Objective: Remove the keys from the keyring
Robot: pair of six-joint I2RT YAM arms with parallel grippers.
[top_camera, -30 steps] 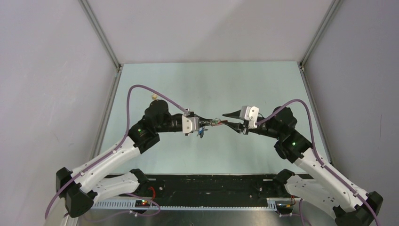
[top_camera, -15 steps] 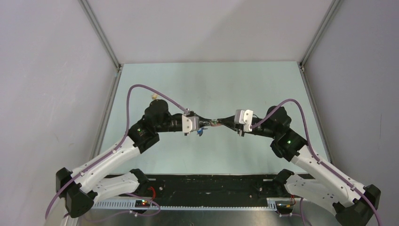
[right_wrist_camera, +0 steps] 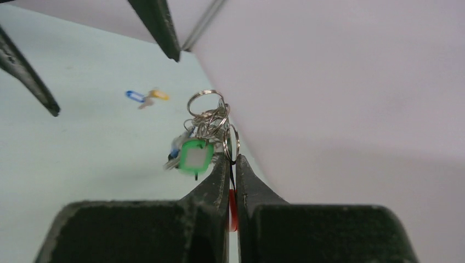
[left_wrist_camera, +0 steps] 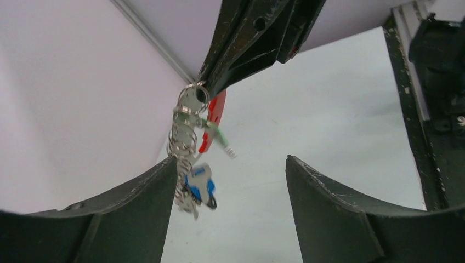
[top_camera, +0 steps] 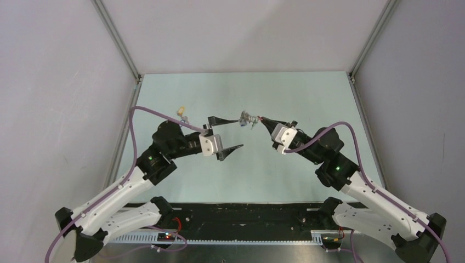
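Observation:
My right gripper [top_camera: 261,119] [right_wrist_camera: 232,159] is shut on the keyring [right_wrist_camera: 233,211], whose red band shows between the pads and again in the left wrist view [left_wrist_camera: 217,109]. The keys [top_camera: 247,118] hang in a bunch from the rings beyond its tip, above the table. A green-tagged key [right_wrist_camera: 193,156] and a blue-tagged one [left_wrist_camera: 200,183] are among them. My left gripper [top_camera: 226,135] [left_wrist_camera: 231,159] stands open just left of the bunch with nothing between its fingers. One finger [left_wrist_camera: 148,203] is close beside the blue-tagged key.
A loose key with a tan tag [top_camera: 181,112] lies on the pale green table [top_camera: 296,93] at the far left. The right wrist view shows it next to a blue tag [right_wrist_camera: 133,95]. Metal frame posts and grey walls border the table.
My left gripper let go of the key bunch, opened wide and rose a little. My right gripper shut on the keyring and carried the bunch toward the far side.

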